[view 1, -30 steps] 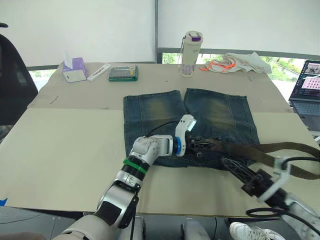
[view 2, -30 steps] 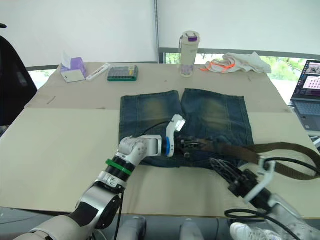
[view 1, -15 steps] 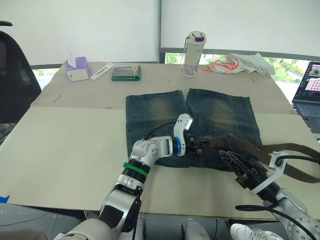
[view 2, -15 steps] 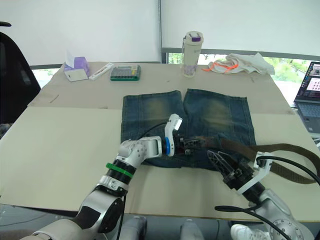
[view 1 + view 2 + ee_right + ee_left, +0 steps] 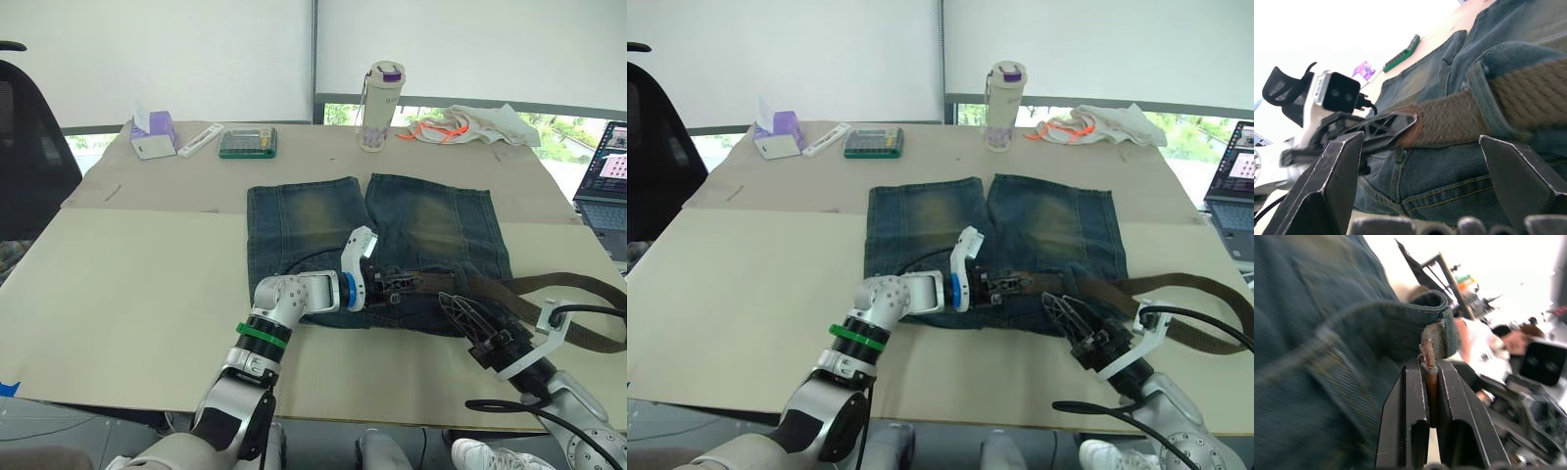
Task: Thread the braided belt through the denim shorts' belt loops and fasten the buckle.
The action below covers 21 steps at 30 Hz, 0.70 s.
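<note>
Belt tip pinched at the waistband, right fingers spread

Table (image 5: 127, 294) first: your work surface is a pale tan top, and the denim shorts (image 5: 294, 220) lie flat near its middle, legs pointing away from you and the waistband along the near edge. The braided belt (image 5: 549, 294) runs from the waistband out to your right, curving back near the table's edge; its near stretch lies across the waistband and passes under a belt loop (image 5: 1484, 95), as your right wrist view shows. I cannot make out the buckle from these views.

Your left gripper (image 5: 1431, 396) sits over the middle of the waistband with its fingers narrowed onto the belt's brown end, which stands upright between them against a fold of denim. Your right gripper (image 5: 468, 318) hovers just beside the waistband's right part, close to the belt, with its fingers (image 5: 1327, 181) spread wide and nothing between them.

At the far edge you have a bottle (image 5: 377, 93), a white cloth with orange cord (image 5: 460, 125), a calculator (image 5: 247, 143) and a tissue box (image 5: 152, 135). A laptop (image 5: 605, 181) sits off to your right.
</note>
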Tool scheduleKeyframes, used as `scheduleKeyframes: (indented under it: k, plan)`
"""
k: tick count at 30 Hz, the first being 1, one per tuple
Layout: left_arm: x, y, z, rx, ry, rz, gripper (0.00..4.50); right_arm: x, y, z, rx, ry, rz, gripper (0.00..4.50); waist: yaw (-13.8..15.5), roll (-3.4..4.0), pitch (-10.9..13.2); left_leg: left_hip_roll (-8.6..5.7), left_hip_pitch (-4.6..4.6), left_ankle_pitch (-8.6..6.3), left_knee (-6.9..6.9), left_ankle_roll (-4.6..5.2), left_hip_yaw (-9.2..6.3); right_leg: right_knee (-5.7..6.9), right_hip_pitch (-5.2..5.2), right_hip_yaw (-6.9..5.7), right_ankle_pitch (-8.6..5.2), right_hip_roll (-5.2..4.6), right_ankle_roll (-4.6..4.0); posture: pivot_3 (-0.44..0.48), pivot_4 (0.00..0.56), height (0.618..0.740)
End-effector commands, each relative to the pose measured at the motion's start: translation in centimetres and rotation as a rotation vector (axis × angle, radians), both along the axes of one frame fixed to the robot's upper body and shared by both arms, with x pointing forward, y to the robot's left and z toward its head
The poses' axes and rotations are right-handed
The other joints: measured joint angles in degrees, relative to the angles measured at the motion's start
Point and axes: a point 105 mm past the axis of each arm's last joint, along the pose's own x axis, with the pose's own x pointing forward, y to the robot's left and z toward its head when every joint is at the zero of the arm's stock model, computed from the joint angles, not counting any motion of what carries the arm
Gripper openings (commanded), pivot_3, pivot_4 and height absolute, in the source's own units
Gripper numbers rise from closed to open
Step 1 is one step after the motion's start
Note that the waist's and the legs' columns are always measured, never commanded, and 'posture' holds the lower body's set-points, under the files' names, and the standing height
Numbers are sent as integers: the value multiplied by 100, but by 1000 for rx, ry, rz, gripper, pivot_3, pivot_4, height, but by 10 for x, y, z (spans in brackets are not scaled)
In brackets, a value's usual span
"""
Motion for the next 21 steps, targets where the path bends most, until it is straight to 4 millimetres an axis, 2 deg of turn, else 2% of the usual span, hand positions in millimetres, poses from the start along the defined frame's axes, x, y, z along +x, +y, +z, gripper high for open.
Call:
scheduleKeyframes:
  k: [1,4,6,7,9,13,21]
  plan:
    - [-17,-7,4,-27,12,-88,0,-1,3,6,-11,-32,8,4161,1,0,0,0,0,0,0,0,0,0,0,0,0,0,0,0,150,740]
    - [-3,1,-10,53,3,8,0,-2,3,7,-1,-41,4,4161,1,1,0,0,1,0,0,0,0,0,0,0,0,0,0,0,150,740]
    - [11,6,-16,68,16,113,0,-2,0,7,4,-45,-19,4161,1,1,0,0,0,0,0,0,0,0,0,0,0,0,0,0,150,740]
    - [12,7,-17,66,26,121,0,-2,-1,7,6,-42,-21,4161,-4,1,0,0,1,0,0,0,0,0,1,0,0,0,0,0,150,740]
    - [9,9,-17,75,5,103,0,-4,0,6,4,-41,-13,4161,-4,1,0,0,2,0,0,0,0,1,0,0,0,0,0,0,150,740]
    - [20,18,-5,-4,-9,190,0,-3,-4,6,0,-43,-44,4161,-19,1,-1,1,2,0,0,0,0,0,1,0,0,0,-1,0,150,740]
    - [4,18,-9,-3,-11,149,0,3,22,15,10,-65,24,4161,-17,1,-1,1,2,0,0,0,0,1,0,2,1,0,-1,0,150,740]
